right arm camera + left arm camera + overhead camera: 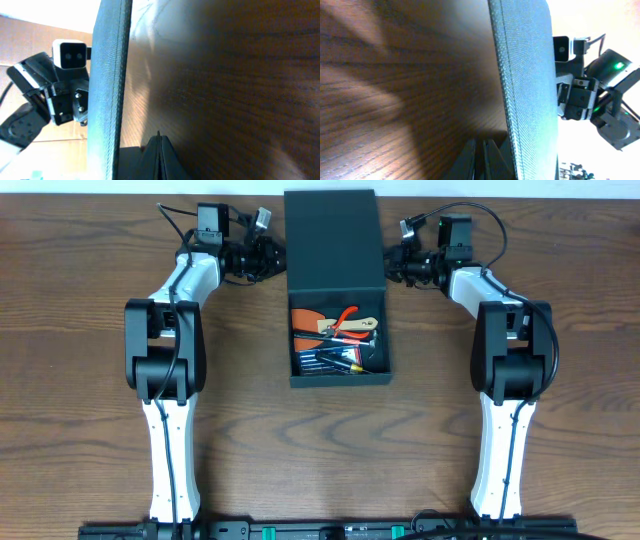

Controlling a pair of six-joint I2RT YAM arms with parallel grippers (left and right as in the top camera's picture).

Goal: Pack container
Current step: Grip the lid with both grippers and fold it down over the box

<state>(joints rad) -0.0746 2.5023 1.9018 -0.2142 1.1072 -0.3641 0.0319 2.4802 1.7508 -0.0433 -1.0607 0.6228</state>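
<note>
The dark teal-black container [340, 380] lies open in the middle of the table, with its flap lid [335, 240] folded back on the far side. Inside are orange-handled pliers [347, 318], an orange tool [305, 321] and several dark screwdrivers [335, 358]. My left gripper [272, 256] is shut beside the lid's left edge. In the left wrist view its fingers [481, 161] are closed next to the lid's textured side [525, 75]. My right gripper [393, 266] is shut beside the lid's right edge. Its closed fingers [158, 156] are next to the lid [107, 75].
The wooden table [90, 330] stretches to both sides of the box. Each wrist view shows the other arm's camera and gripper beyond the lid: the right arm [580, 85] and the left arm [55, 85]. The arm bases stand along the front edge [330, 528].
</note>
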